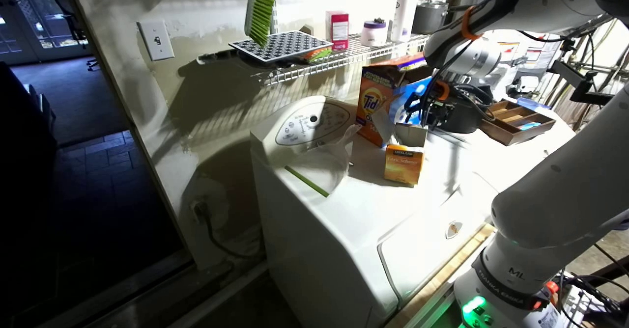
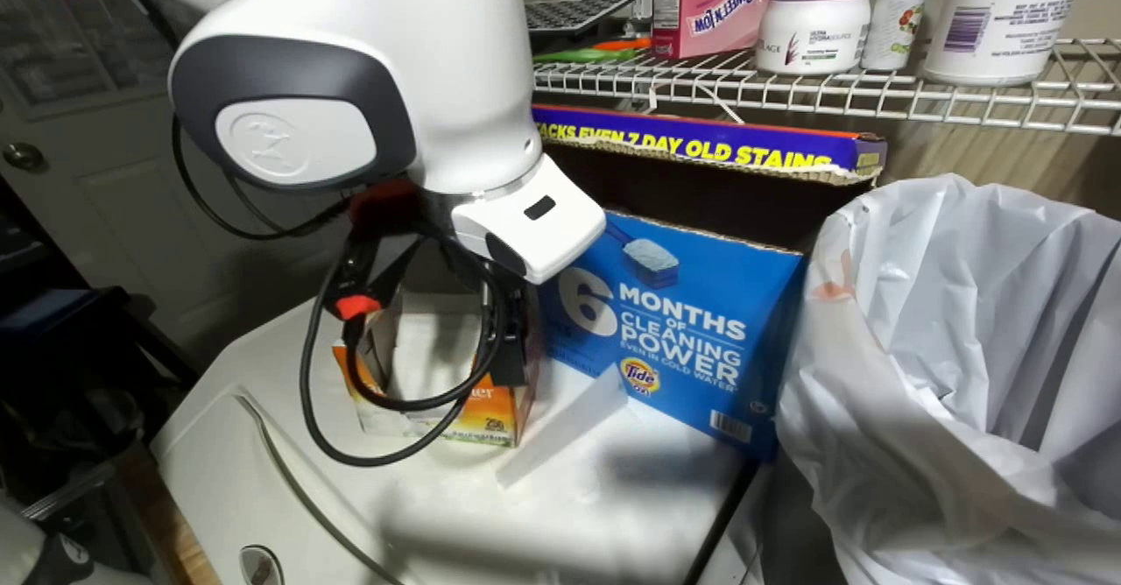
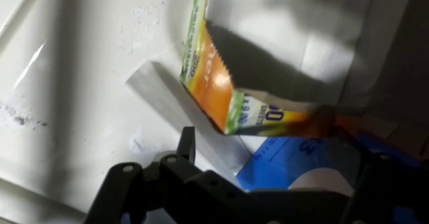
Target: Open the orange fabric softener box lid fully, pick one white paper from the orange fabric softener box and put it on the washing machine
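The orange fabric softener box [image 1: 404, 166] stands on the washing machine [image 1: 344, 210] with its top open. White material fills its inside in the wrist view. A beige panel [image 1: 412, 135] rises at its top; I cannot tell whether it is the lid or an inner wall. A thin white sheet, the white paper [image 2: 560, 427], stands tilted beside the box; it also shows in an exterior view [image 1: 383, 122] and the wrist view [image 3: 156, 93]. My gripper [image 3: 263, 140] is open and empty, close over one side of the box [image 3: 209, 83]. Whether a finger touches the box is hidden.
A tall orange-and-blue carton [image 2: 674, 305] stands right behind the box and gripper. A wire shelf [image 2: 701, 90] hangs above it. A white plastic bag [image 2: 946, 348] and a wooden tray [image 1: 516, 131] stand nearby. A translucent dustpan-like piece [image 1: 319, 171] lies near the dial panel [image 1: 304, 122].
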Robot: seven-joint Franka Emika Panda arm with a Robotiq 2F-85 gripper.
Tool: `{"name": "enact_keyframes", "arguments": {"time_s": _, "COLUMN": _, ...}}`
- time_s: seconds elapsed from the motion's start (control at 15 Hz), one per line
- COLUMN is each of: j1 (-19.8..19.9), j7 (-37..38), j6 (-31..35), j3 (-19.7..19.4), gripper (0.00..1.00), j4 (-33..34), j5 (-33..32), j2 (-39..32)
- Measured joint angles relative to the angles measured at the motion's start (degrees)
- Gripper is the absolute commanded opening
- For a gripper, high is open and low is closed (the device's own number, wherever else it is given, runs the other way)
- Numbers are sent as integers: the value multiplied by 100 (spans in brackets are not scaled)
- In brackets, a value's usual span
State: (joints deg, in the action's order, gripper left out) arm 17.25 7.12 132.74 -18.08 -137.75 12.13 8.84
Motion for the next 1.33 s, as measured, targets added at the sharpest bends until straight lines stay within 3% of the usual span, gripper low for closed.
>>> {"name": "enact_keyframes", "arguments": {"time_s": 0.13, "j1": -14, "j7": -147, "j6": -285, "j3": -24, "gripper": 100, "j4": 20, "j5": 278, "j2": 21}}
{"name": "enact_keyframes", "arguments": {"time_s": 0.33, "j1": 68, "j7": -151, "j6": -235, "j3": -73, "gripper": 100, "j4": 65, "j5": 174, "j2": 143}}
{"name": "enact_keyframes", "arguments": {"time_s": 0.67, "j1": 315, "j7": -46, "j6": 403, "j3": -14, "gripper": 100, "j4": 52, "j5": -819, "j2": 815}}
{"name": "enact_keyframes", "arguments": {"time_s": 1.0, "j1": 591, "j7": 463, "j6": 454, "j3": 398, "gripper": 100, "j4": -134, "j5": -1660, "j2": 1695}}
{"name": "enact_keyframes", "arguments": {"time_s": 1.33, "j1": 860, "j7": 1143, "j6": -117, "j3": 917, "gripper": 100, "j4": -310, "j5": -2016, "j2": 2513}}
